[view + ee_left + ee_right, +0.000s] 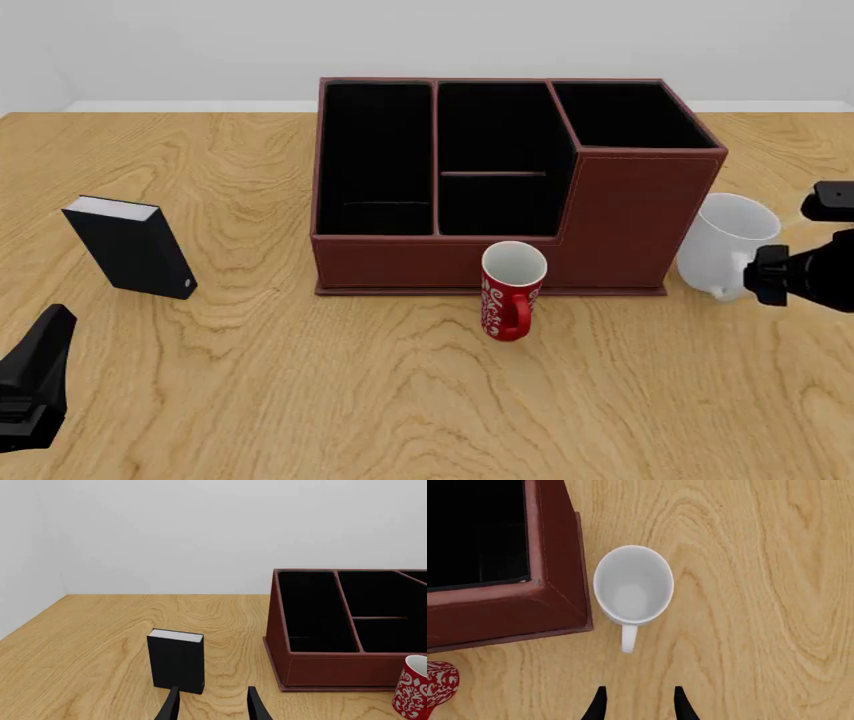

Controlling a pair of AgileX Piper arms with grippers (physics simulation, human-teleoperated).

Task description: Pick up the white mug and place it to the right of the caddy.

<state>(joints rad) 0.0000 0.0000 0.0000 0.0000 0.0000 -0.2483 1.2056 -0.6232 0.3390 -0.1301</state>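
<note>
Across the whole frame, worktop: light wood grain, carrying everything else.
Caddy: upper centre of the front view, dark reddish-brown, black-lined compartments, taller section at its right end.
White mug: right of centre in the front view, upright on the worktop just beside the caddy's right wall; its handle points toward the bottom of the frame.
Red mug: centre of the front view, upright, in front of the caddy's front wall.
Black box: left of the front view, standing on end, white top, well apart from the caddy.
Right gripper: fingers parted and empty, above the worktop, clear of the white mug's handle.
Left gripper: fingers parted, empty, near the black box.
</note>
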